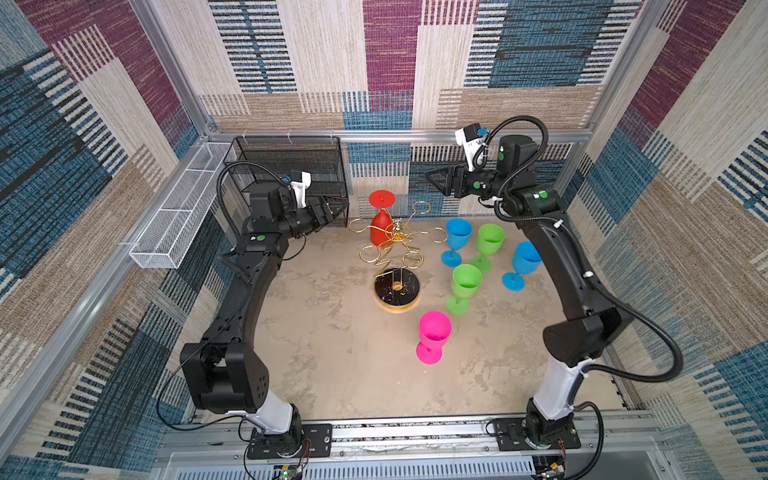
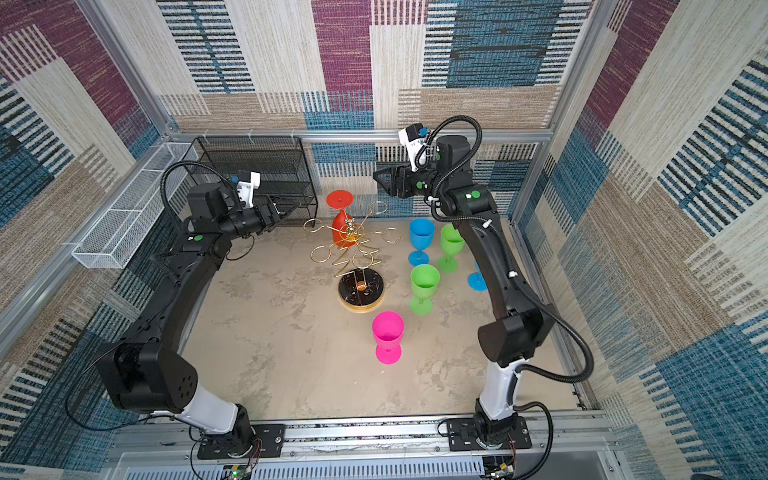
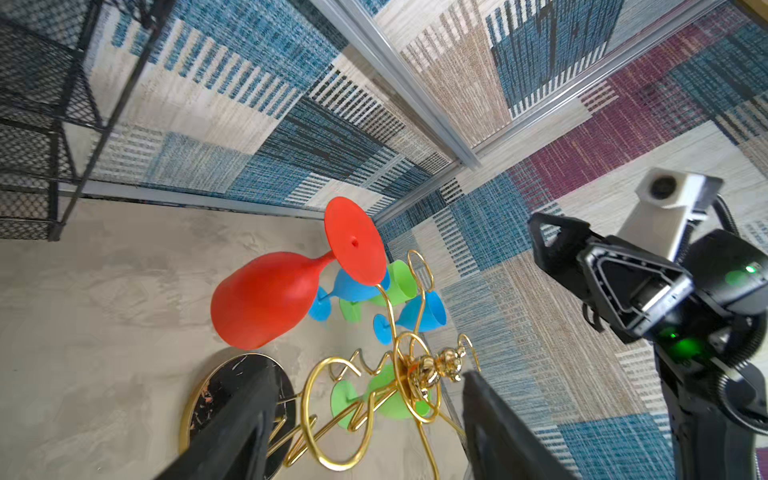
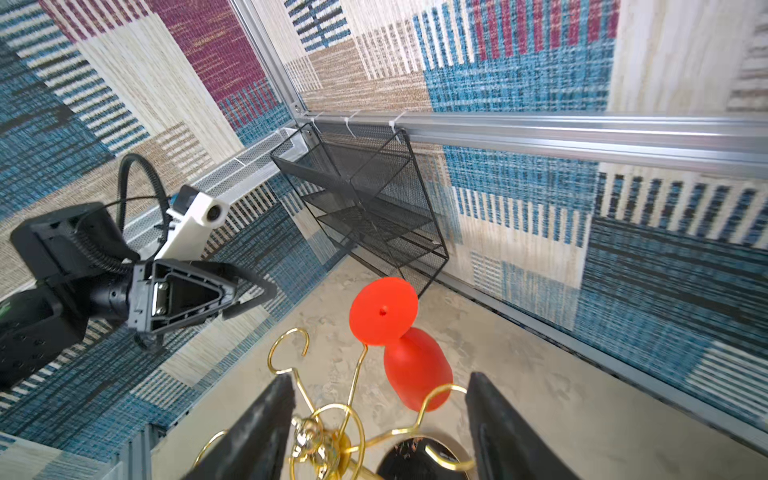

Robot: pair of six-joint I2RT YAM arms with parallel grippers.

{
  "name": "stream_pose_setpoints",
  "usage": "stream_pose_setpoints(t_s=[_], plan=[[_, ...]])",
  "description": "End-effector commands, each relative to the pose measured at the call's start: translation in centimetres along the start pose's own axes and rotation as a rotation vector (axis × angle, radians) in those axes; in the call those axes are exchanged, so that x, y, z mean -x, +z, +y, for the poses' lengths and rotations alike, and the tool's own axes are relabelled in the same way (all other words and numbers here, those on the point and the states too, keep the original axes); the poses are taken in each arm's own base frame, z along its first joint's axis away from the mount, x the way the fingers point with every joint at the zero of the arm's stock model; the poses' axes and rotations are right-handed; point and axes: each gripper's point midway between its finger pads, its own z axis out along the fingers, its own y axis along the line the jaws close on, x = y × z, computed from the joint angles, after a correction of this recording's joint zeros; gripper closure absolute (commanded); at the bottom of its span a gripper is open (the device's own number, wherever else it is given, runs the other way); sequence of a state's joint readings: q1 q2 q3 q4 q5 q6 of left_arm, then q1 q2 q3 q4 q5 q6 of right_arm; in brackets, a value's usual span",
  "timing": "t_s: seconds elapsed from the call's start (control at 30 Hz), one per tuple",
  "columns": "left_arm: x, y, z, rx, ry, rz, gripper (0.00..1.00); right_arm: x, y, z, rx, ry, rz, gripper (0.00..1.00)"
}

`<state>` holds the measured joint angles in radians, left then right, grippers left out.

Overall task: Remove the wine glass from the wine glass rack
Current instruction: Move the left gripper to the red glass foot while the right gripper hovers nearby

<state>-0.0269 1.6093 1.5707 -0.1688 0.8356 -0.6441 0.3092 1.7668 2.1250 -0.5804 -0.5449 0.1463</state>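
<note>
A red wine glass [image 1: 380, 228] [image 2: 340, 230] hangs upside down by its foot from a ring arm at the back of the gold wire wine glass rack [image 1: 397, 291] [image 2: 360, 293]. My left gripper [image 1: 340, 210] [image 2: 293, 207] hovers left of the glass, open and empty. My right gripper [image 1: 432, 178] [image 2: 380, 178] is raised to the right of it, higher than the rack, also open and empty. The left wrist view shows the glass [image 3: 266, 303] beyond the left gripper [image 3: 368, 376], over the rack [image 3: 316, 399]. The right wrist view shows the glass [image 4: 415, 370] ahead of the right gripper [image 4: 380, 377].
Several loose glasses stand right of the rack: blue [image 1: 457, 239], green [image 1: 489, 245], blue [image 1: 524, 262], green [image 1: 465, 286], and pink [image 1: 434, 332] in front. A black mesh shelf unit [image 1: 291, 166] stands at the back left. A white mesh basket [image 1: 178, 212] hangs on the left wall.
</note>
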Motion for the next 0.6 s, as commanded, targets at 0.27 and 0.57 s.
stream_pose_setpoints(t_s=[0.27,0.57], plan=[[-0.8,5.4,0.4,-0.03,-0.042,0.136,0.31,1.4,-10.5,2.6,-0.211,-0.079,-0.203,0.09],[-1.2,7.8,1.0,-0.019,-0.048,0.174,0.36,-2.9,-13.8,3.1,-0.245,-0.006,-0.174,0.0]])
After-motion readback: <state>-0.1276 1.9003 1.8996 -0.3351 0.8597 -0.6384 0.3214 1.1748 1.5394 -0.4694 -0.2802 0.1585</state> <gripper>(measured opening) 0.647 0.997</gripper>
